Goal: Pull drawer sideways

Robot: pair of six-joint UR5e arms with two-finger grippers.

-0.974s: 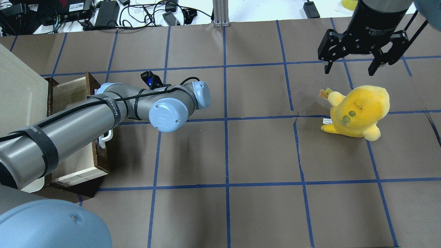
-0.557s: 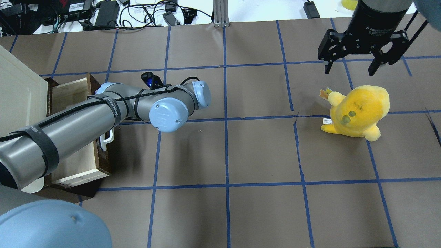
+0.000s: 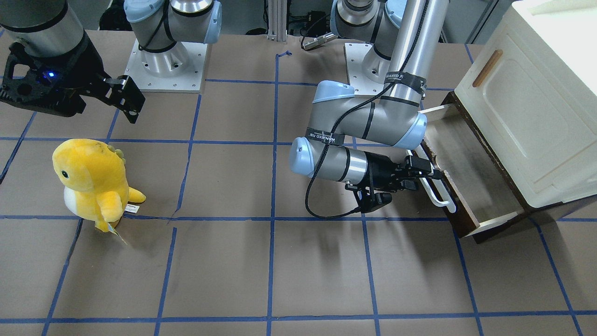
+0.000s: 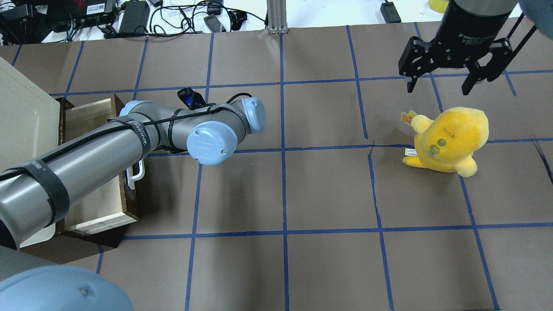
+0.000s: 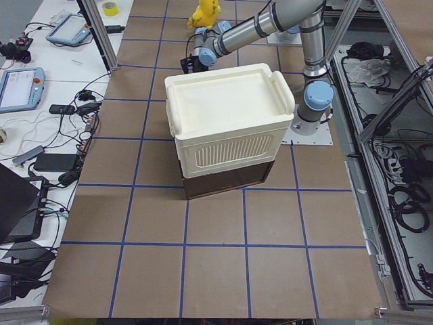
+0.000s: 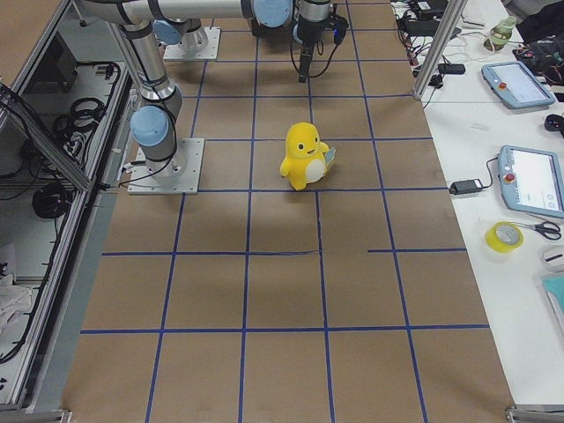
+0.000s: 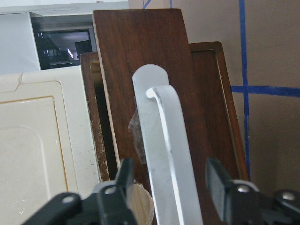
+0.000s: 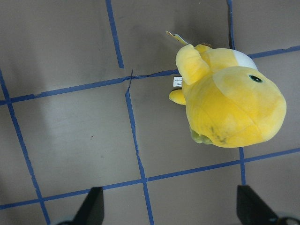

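Drawer slid slightly farther out; left gripper straddles handle.

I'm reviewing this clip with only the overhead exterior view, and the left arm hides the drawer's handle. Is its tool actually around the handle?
Observer: Yes. In the left wrist view the white bar handle runs between the left tool's fingers, with a gap showing on each side.
Operator: Where along the handle?
Observer: About mid-length, by the front-facing view.
Operator: And the drawer?
Observer: That view shows the drawer out from under the cream cabinet, most of its greyish floor uncovered.
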